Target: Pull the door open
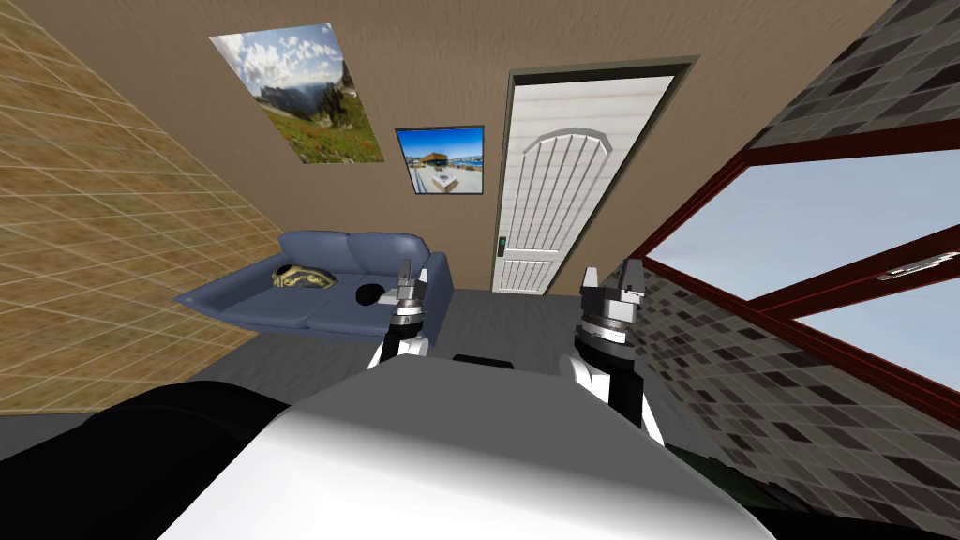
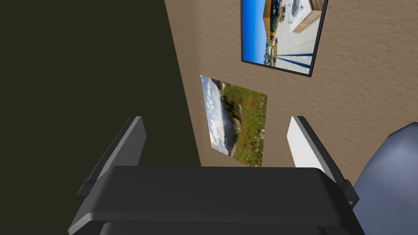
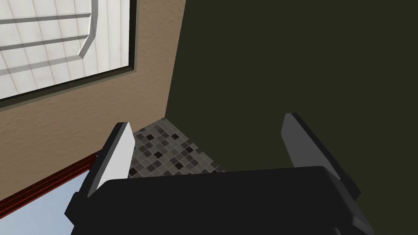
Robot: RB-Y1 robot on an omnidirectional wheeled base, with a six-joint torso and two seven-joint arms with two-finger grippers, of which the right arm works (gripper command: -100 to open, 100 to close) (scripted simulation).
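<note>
Facing one closed white door (image 1: 572,187) | left end effector (image 2: 217,120), right end effector (image 3: 207,120) | two, both spread, empty

Both arms are held up and forward, side by side and well apart; the left forearm (image 1: 401,345) rises to the left gripper (image 1: 412,274), and the right forearm (image 1: 611,373) rises to the right gripper (image 1: 611,277), which looks the larger of the two in the head view. In the left wrist view the left gripper (image 2: 216,120) has its two fingers (image 2: 131,142) spread wide and empty; the right gripper (image 3: 207,120) likewise stands with its blades (image 3: 118,151) parted, gripping nothing.
</note>
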